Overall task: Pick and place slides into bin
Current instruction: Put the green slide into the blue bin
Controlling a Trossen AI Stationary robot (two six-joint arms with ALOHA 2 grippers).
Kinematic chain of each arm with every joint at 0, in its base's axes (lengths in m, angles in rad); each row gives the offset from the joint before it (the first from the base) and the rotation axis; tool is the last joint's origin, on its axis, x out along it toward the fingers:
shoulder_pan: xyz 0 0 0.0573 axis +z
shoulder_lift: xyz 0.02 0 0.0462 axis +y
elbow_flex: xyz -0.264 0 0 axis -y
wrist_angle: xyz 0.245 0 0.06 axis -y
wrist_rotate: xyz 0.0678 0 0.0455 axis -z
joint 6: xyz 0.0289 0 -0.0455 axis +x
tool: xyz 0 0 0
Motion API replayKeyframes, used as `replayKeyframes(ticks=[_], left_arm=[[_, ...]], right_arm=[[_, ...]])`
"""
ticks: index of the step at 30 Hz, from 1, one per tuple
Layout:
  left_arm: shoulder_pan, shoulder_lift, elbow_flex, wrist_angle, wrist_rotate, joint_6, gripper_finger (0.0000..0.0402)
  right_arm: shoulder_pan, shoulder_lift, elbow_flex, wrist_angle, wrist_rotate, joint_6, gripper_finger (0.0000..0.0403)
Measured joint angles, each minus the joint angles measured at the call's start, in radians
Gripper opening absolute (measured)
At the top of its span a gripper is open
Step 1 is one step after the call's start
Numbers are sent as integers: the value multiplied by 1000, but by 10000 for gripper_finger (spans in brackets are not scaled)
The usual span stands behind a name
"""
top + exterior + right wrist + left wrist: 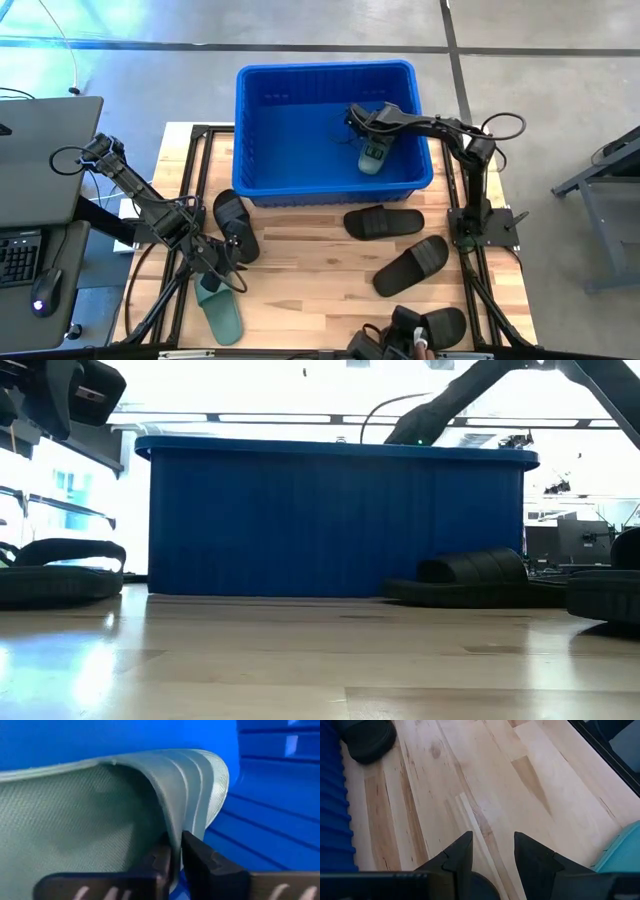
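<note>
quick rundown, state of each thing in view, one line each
bin: upright on the table, one slide inside
green slide in bin: strap pinched by the right gripper
right gripper: inside the bin, shut on the green slide
left gripper: open, well above the table beside a black slide
green slide on table: lying loose near the left arm
black slides: four lying on the table, none gripped

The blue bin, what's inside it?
Inside the bin is one green slide, pinched by the right gripper. The rest of its floor looks bare from above; the low view shows only its wall.
</note>
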Motion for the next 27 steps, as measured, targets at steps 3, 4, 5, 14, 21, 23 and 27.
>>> replayKeyframes(ticks=[3, 4, 5, 14, 21, 23, 27], left_arm=[[0, 0, 0, 1, 0, -5, 128], [0, 0, 0, 2, 0, -6, 128], [0, 0, 0, 3, 0, -10, 128], [0, 0, 0, -2, 71, -29, 128], [0, 0, 0, -18, 281, -139, 128], [0, 0, 0, -46, 346, -221, 128], [-1, 28, 0, -136, 461, -391, 128]], right_arm=[[1, 0, 14, 5, -39, -2, 67], [1, 0, 15, 2, -48, -1, 77], [1, 0, 15, 1, -51, 1, 89], [30, 0, 16, -15, -53, 85, 174], [102, -13, 17, -51, 64, 70, 198], [123, -28, 17, -61, 95, 70, 200], [168, -76, 17, -67, 104, 87, 199]])
